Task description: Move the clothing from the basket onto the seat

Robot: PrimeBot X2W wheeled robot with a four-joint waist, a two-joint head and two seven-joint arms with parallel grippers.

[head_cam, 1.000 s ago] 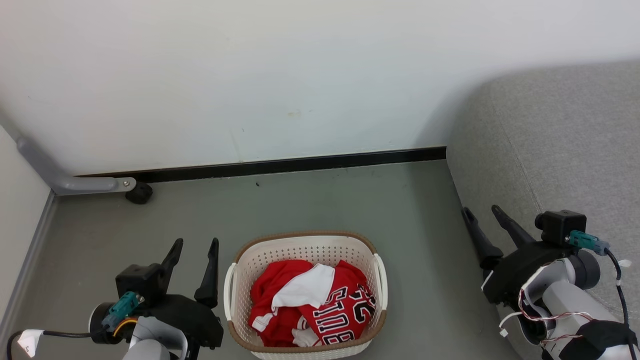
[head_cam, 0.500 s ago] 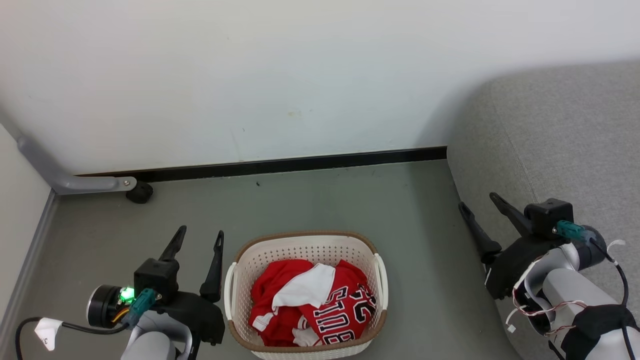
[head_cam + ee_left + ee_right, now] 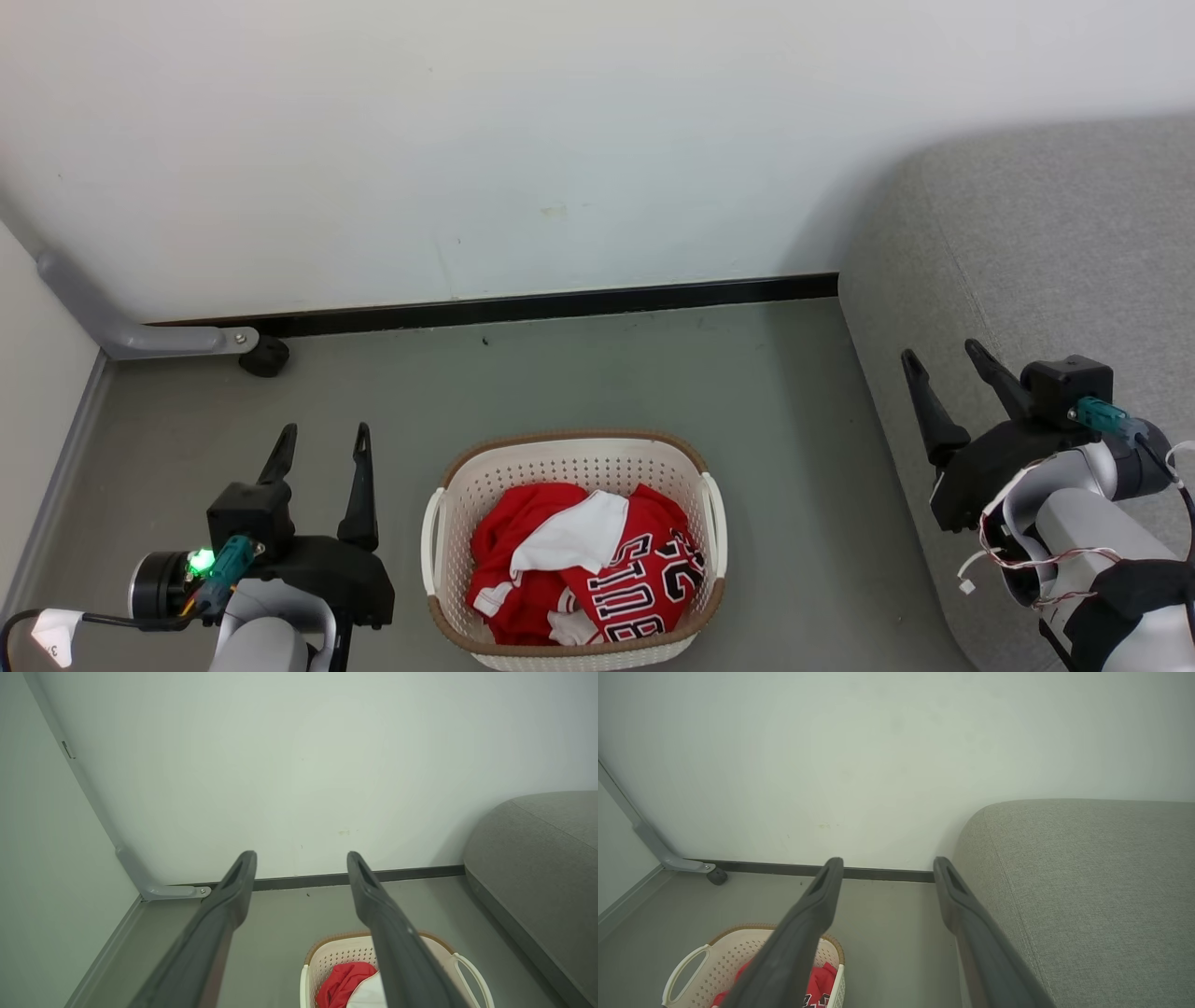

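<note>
The red clothing [image 3: 579,569] with white trim and black lettering lies bunched inside the cream perforated basket [image 3: 571,455] on the floor, low in the head view. The light-grey seat [image 3: 1036,252] fills the right side. My left gripper [image 3: 322,434] hangs open just left of the basket, holding nothing. Over the seat's front edge my right gripper [image 3: 941,357] is open and empty too. The left wrist view catches the basket [image 3: 334,956] and clothing [image 3: 343,982] below the fingers. In the right wrist view the basket [image 3: 733,952], a bit of clothing [image 3: 822,977] and the seat [image 3: 1087,882] appear.
A white wall [image 3: 523,140] with a black skirting strip [image 3: 560,306] closes the back. A grey metal leg [image 3: 121,331] with a black caster [image 3: 263,357] stands at the left corner. Grey floor [image 3: 607,373] lies between basket and wall.
My left gripper has shifted left, away from the basket. My right gripper has moved right and up, over the seat's edge. Basket and clothing have not moved.
</note>
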